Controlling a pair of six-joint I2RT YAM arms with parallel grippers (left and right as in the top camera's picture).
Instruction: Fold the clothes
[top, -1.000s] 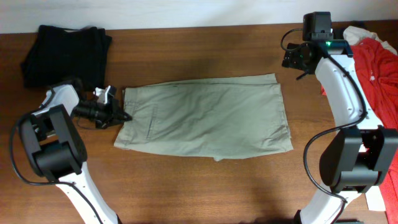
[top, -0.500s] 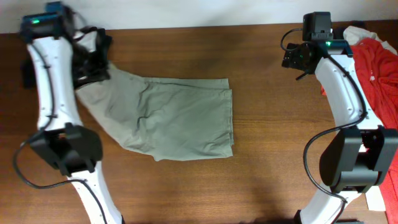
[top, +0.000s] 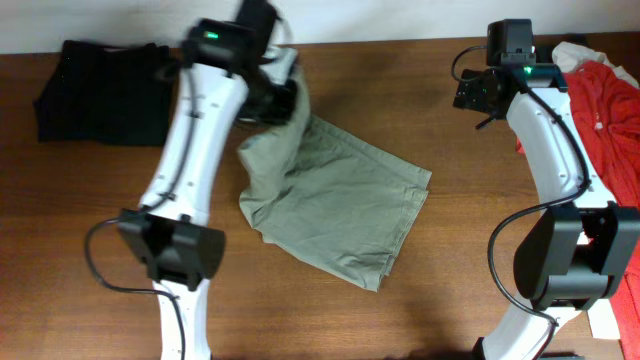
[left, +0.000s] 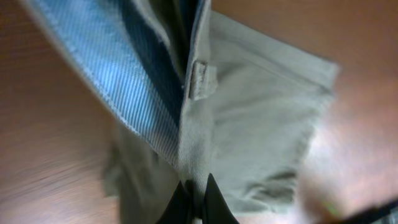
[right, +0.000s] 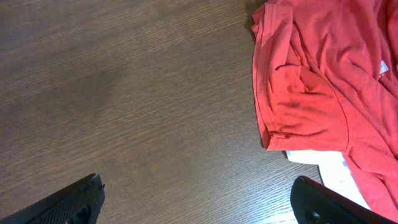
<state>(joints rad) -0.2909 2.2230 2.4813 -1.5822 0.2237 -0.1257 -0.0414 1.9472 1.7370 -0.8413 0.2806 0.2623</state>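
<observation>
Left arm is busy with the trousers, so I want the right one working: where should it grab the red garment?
Grip the red garment by its thick hemmed edge facing the middle of the table, just short of the corner overlying the white garment. Approach from that side: the edge runs straight, lies flat, and is nearest the open right gripper.
</observation>
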